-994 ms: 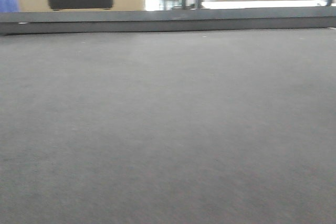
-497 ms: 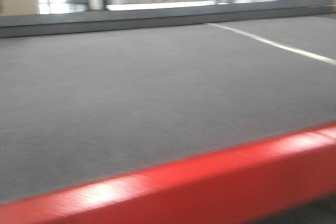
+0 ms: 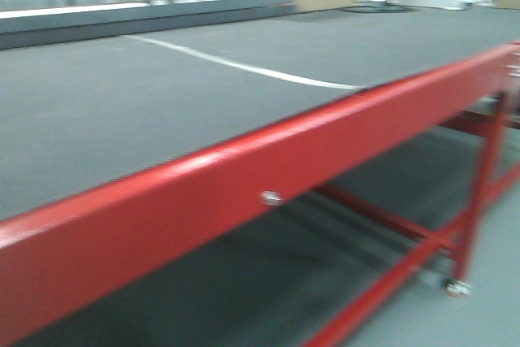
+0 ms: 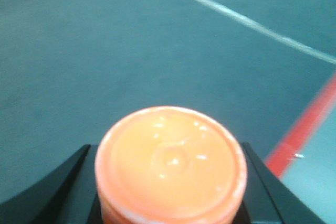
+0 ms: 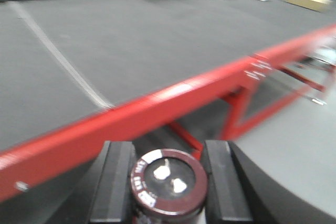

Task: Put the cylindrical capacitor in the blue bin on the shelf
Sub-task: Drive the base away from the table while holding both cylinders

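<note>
across the front view, the largest item is the red-framed table with its dark top, running from near left to far right. a white line crosses the top. the red front rail carries one small bolt, and a caster shows at the near right leg. no steel shelf and no blue bin appear in any view; all views are blurred.

load status:
- right pincer: clamped on the cylindrical capacitor, a dark red can with two pale terminals on its end face. black fingers press on both sides. the capacitor hangs just off the near edge of the table, above the rail and the floor.
- left pincer: clamped on an orange-topped cylinder, held over the dark top, with the white line beyond it on the far side. i cannot tell whether this part is also a capacitor.

step in hand, by judgement: transport. the part is already grasped, and the placing step is not yet begun, since the target is out of sight.

next move calls for:
1. bring the shelf and the blue bin into view.
2. keep both clamps firm during travel.
3. align the right pincer over the bin opening before lowering.
4. part the fingers only when the capacitor sits inside the bin walls.
</note>
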